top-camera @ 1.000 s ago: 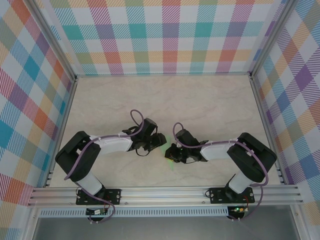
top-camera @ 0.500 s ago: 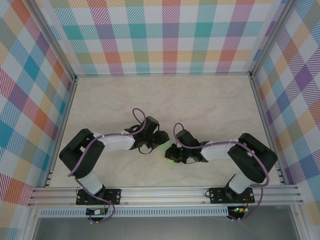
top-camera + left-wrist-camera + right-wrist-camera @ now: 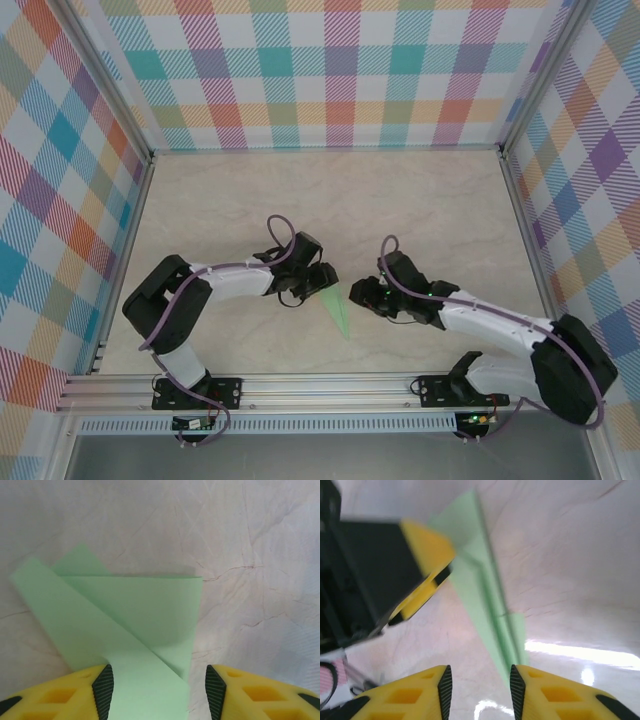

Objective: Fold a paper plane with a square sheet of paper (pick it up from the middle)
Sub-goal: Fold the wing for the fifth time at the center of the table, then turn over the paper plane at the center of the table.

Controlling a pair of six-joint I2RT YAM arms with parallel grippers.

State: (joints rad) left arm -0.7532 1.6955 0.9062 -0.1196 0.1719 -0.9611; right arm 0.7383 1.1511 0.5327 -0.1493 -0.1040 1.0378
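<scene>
Close up, the paper plane (image 3: 125, 625) shows layered folds inside the parted left gripper (image 3: 159, 689). From above, it is a slim dart beside the parted right gripper (image 3: 354, 296).

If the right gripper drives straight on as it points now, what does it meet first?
Probably the paper plane, just ahead of the right gripper; how far above it is unclear.

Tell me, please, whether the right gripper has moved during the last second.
Yes. In the top view the right gripper has drawn back rightward and slightly away from the near aluminium rail, uncovering the narrow light green paper plane.
</scene>
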